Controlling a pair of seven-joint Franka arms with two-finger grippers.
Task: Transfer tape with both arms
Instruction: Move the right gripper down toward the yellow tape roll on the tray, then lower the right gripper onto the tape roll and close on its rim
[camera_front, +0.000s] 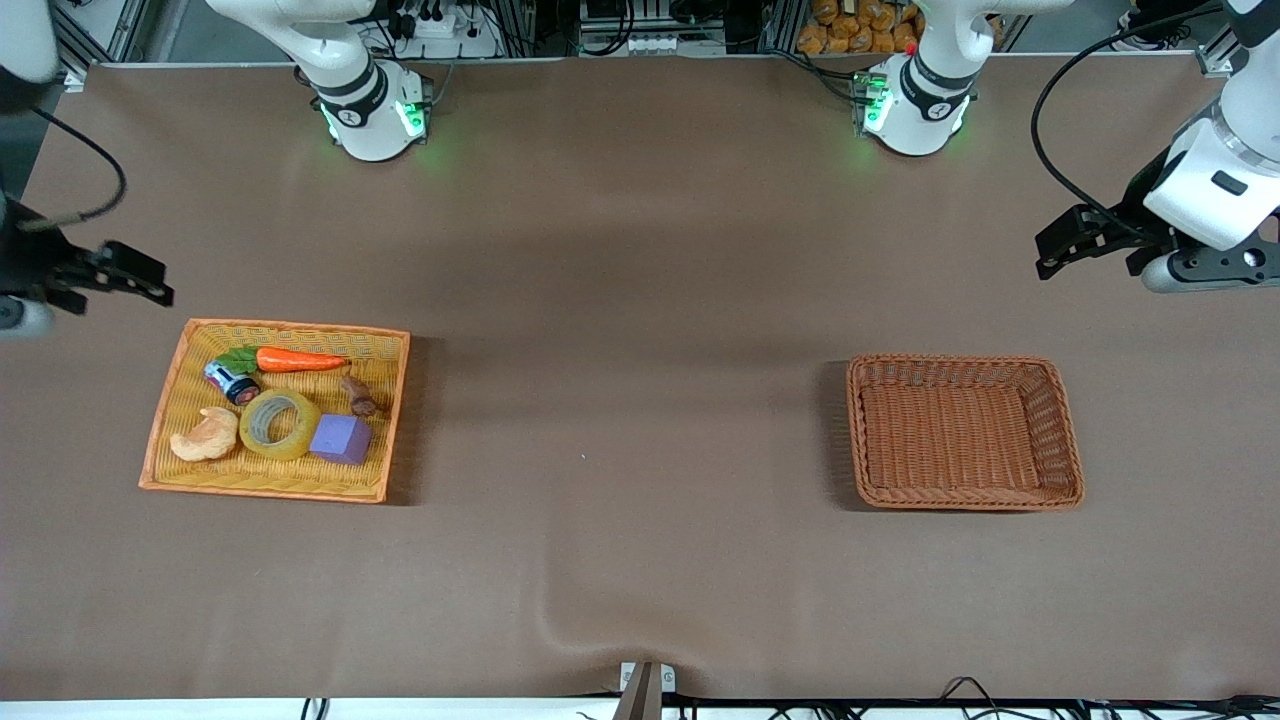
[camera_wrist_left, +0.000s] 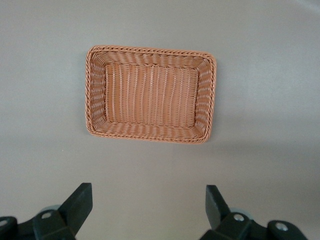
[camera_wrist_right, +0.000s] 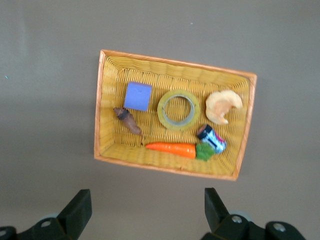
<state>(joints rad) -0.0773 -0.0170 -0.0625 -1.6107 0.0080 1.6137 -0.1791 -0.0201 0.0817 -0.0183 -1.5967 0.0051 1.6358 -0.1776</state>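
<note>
The right gripper (camera_front: 150, 283) hangs wide open over bare table, at about ten o'clock from the yellow tray (camera_front: 372, 440), holding nothing. The left gripper (camera_front: 1062, 250) hangs just as wide and empty, at about two o'clock from the brown wicker basket (camera_front: 1062, 440). The tape (camera_front: 279, 425) lies flat in the yellow tray, a purple cube (camera_front: 341, 439) at its three o'clock, a croissant toy (camera_front: 206, 436) at nine, and a carrot (camera_front: 298, 359) at twelve.
</note>
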